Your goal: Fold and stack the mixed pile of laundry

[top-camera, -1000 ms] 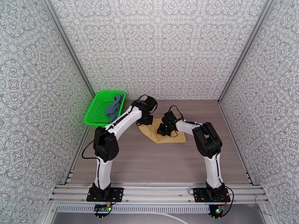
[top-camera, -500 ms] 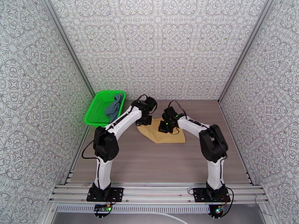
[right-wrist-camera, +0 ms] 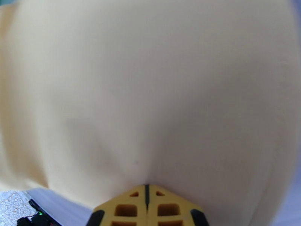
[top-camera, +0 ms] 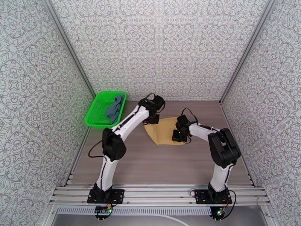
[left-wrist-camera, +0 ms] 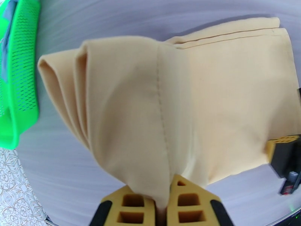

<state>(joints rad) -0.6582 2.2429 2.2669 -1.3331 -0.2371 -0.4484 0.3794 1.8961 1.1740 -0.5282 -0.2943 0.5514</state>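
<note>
Pinching a fold of the mustard cloth (left-wrist-camera: 195,95), your left end effector (left-wrist-camera: 162,208) is clenched on it, and your right end effector (right-wrist-camera: 146,202) grips its lower-right edge. That cloth lies mid-frame on the bench (top-camera: 150,162). The blue-grey tank top (top-camera: 114,104) sits in the green basket (top-camera: 96,110), upper left.

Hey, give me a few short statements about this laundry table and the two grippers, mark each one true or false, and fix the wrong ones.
1. The blue-grey top lies inside the green basket. True.
2. The yellow cloth is in the basket too. False: it lies on the table, between the two arms.
3. The left gripper is pinching a fold of the yellow cloth. True.
4. The right gripper is wide open above the basket. False: it is shut on the yellow cloth, on the side away from the basket.
</note>
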